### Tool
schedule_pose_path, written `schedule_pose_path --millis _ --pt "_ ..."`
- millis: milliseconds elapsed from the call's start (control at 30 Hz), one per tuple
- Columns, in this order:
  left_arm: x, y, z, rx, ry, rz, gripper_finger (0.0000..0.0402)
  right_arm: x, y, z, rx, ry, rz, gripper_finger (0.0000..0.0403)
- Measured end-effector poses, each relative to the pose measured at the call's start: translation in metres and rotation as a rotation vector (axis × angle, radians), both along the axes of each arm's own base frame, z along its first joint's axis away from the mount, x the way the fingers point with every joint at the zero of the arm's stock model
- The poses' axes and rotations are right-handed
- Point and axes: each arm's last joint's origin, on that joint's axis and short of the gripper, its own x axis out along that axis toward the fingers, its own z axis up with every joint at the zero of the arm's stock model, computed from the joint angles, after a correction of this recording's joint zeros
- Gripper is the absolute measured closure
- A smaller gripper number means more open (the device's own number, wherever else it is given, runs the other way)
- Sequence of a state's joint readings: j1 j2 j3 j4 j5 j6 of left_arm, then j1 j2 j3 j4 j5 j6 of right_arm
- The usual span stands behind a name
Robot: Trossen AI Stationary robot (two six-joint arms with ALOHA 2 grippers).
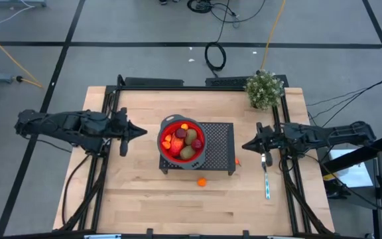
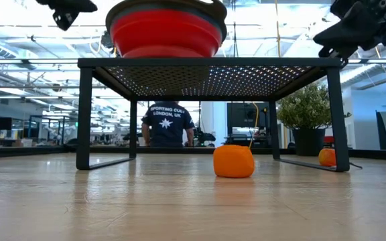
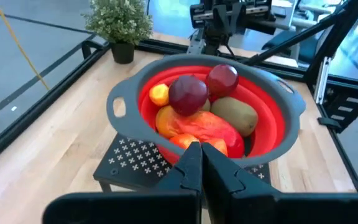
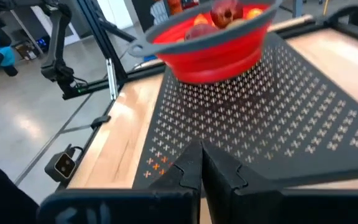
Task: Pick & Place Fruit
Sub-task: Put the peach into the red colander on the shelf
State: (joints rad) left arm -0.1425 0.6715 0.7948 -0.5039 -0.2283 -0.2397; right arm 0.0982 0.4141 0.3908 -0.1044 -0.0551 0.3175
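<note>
Fruit (image 1: 184, 141) heaped in red bowl (image 1: 166, 157), orange ball (image 1: 201, 181) on table

Bare table (image 1: 131, 192) lies left of the rack (image 1: 219, 143) and bowl (image 1: 164, 126).

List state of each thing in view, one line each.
left gripper: shut, empty, left of the bowl.
right gripper: shut, empty, right of the rack.
red bowl: upright on the rack, holding fruit.
black rack: standing on the table.
orange ball: loose on the table, in front of the rack.
potted plant: upright, back right corner.
utensil: lying flat.
</note>
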Motion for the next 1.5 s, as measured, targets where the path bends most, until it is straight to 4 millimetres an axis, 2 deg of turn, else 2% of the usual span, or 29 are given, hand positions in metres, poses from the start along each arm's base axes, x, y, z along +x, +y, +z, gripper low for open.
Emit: schedule_pose_path --millis 233,700,1100,1300,1500 --pt "-0.012 0.001 -0.028 -0.027 -0.008 0.002 0.0401 0.004 0.003 -0.008 0.014 0.085 0.014 0.0403" --pt "-0.027 0.004 -0.069 -0.05 -0.076 0.012 0.0401 0.005 0.01 -0.018 0.129 0.247 0.019 0.0403" --pt "-0.037 0.005 -0.097 -0.08 -0.099 0.023 0.0401 0.01 0.017 0.01 0.108 0.45 0.035 0.0403" --pt "-0.043 0.006 -0.097 -0.041 -0.135 0.009 0.0401 0.015 0.022 0.024 0.096 0.6 0.03 0.0403" --pt "-0.049 0.007 -0.095 -0.004 -0.165 -0.001 0.0401 0.021 0.028 0.03 0.107 0.762 -0.001 0.0403"
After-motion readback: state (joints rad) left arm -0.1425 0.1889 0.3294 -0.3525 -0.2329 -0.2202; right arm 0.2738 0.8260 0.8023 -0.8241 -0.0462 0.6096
